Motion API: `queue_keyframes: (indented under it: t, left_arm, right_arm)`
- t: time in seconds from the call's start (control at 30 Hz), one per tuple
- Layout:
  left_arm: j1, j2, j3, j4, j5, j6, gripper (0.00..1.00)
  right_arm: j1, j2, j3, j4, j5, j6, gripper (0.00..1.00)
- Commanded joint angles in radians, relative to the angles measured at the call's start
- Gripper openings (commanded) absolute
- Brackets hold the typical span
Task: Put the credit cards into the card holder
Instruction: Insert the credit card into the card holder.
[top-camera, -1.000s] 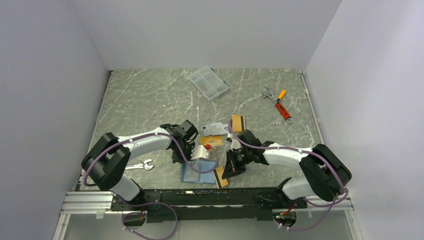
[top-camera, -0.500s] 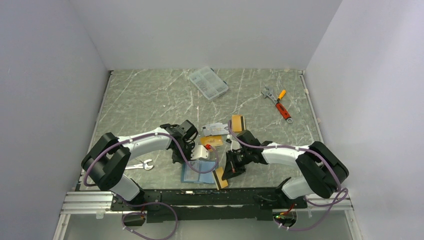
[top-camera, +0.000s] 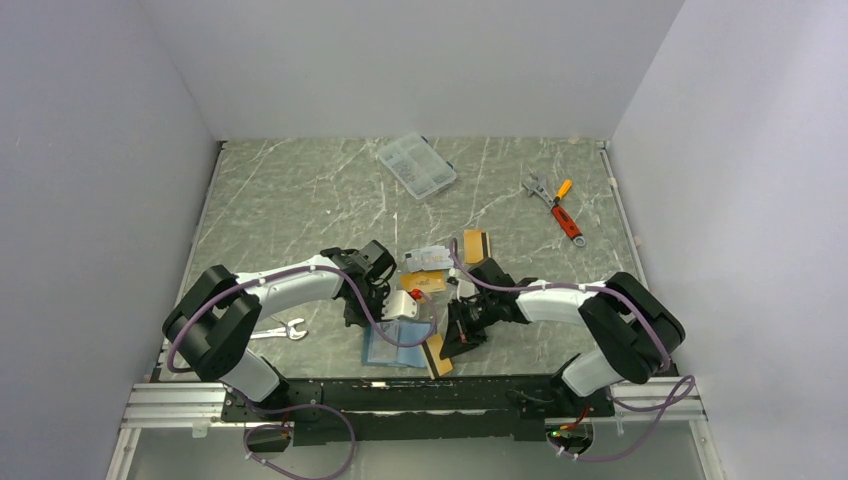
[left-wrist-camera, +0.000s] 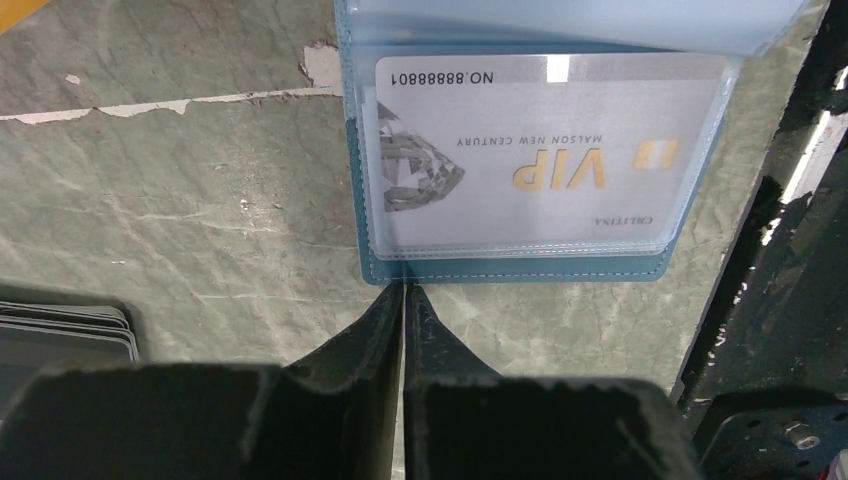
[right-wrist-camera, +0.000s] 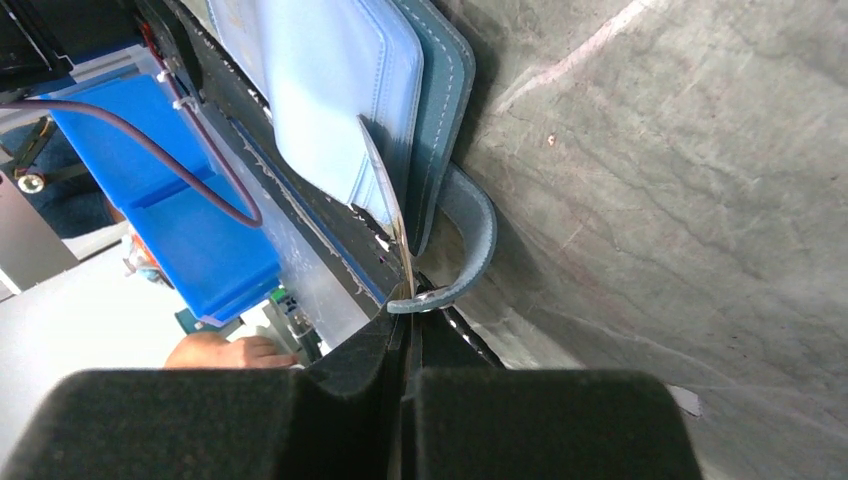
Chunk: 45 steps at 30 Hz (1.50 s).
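The teal card holder (top-camera: 390, 345) lies open near the front edge. A silver VIP card (left-wrist-camera: 540, 150) sits in its clear sleeve. My left gripper (left-wrist-camera: 403, 288) is shut, and its tips press down on the holder's stitched edge (left-wrist-camera: 520, 272). My right gripper (top-camera: 452, 340) is shut on an orange credit card (top-camera: 437, 357). The right wrist view shows this card edge-on (right-wrist-camera: 385, 190). Its far end lies over the light blue leaf (right-wrist-camera: 320, 90), beside the snap tab (right-wrist-camera: 470, 240). More credit cards lie behind: a striped orange one (top-camera: 475, 245), a silver one (top-camera: 428, 259) and an orange one (top-camera: 422, 281).
A clear compartment box (top-camera: 417, 166) stands at the back. An adjustable wrench (top-camera: 537, 185) and an orange-handled tool (top-camera: 565, 215) lie at the back right. A spanner (top-camera: 280, 330) lies by the left arm. A stack of dark cards is beside my left fingers.
My right gripper has shifted a little left with the orange card, closer to the card holder. The left arm has not moved.
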Motion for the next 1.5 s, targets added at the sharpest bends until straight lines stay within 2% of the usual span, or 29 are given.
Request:
queue_keyframes:
  t: [0.0, 0.27, 0.87, 1.47]
  left_arm:
    - [-0.005, -0.020, -0.002, -0.009, 0.004, 0.018, 0.10]
    - [-0.006, -0.022, -0.006, -0.008, 0.003, 0.020, 0.10]
    - [-0.008, -0.013, 0.007, -0.022, 0.008, 0.020, 0.09]
    - [-0.012, -0.016, 0.008, -0.029, 0.008, 0.023, 0.08]
  right_arm:
    - [0.000, 0.020, 0.020, -0.004, 0.044, -0.013, 0.00]
    - [-0.002, -0.054, -0.042, -0.050, 0.067, -0.012, 0.00]
    - [-0.006, -0.087, -0.054, -0.081, 0.072, -0.024, 0.00]
    - [-0.004, -0.027, -0.003, -0.051, 0.052, -0.028, 0.00]
